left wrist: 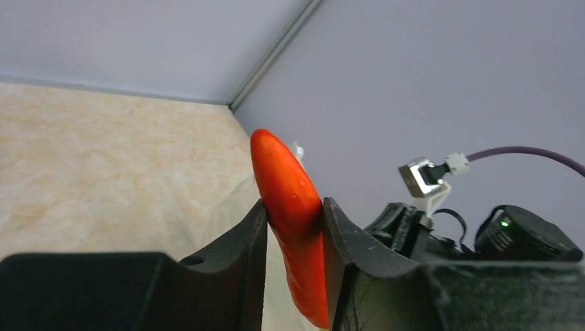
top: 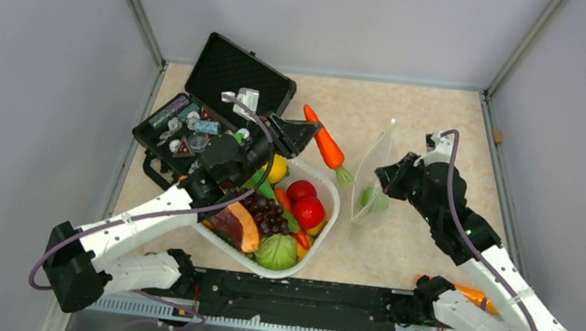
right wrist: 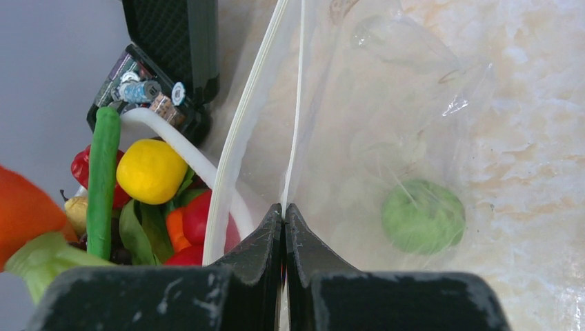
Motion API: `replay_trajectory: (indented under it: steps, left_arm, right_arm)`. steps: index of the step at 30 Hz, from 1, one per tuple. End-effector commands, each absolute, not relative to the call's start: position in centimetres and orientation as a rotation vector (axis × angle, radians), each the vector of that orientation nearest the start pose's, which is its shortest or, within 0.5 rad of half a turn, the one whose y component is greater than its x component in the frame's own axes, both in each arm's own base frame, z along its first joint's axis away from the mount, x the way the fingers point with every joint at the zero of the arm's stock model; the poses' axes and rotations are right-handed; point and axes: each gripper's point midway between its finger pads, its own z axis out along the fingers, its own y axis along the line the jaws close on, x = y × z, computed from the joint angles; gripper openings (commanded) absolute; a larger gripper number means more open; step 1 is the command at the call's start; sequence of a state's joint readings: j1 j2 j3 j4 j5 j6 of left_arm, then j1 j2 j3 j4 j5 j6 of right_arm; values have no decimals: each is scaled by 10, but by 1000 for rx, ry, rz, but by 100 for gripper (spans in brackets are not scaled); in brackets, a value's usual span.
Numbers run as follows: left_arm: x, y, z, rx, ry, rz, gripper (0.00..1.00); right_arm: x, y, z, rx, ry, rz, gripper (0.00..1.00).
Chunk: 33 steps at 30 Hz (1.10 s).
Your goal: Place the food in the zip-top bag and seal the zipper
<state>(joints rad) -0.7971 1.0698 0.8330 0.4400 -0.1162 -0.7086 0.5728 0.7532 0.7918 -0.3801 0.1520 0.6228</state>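
Worktop (top: 414, 246): white basket (top: 325, 219) of food on the left, zip-top bag (top: 374, 171) upright just beside it. Right hand (right wrist: 284, 214) was fully closed, pinching one lip at the zipper (right wrist: 241, 131). Left hand (left wrist: 295, 221) was partly closed on the carrot (top: 324, 142), aloft between basket and bag. Small green piece (right wrist: 422, 215) lay inside the bag. Judgement: mouth narrow, so lead with the leafy end and release low

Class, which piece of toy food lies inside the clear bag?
The small round green piece; the rest are outside it, most in the white basket, the carrot in the left claw.
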Motion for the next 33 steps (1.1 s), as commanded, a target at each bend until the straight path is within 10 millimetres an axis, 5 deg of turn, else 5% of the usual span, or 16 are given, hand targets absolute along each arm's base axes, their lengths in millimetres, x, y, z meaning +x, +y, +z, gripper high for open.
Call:
replay_trajectory:
  steps: [1,15,33]
  left_arm:
    - [253,-307,405,55,1317,-1320,14]
    - [250,-357,394,267,1265,-1224,10]
    - [275,-373,358,342,1313,-813,10]
  right_arm:
    - [254,164,256,163,1923,705,0]
    - [250,172,267,133,1906,761,0]
    - [238,179,291,45,1848,838,0]
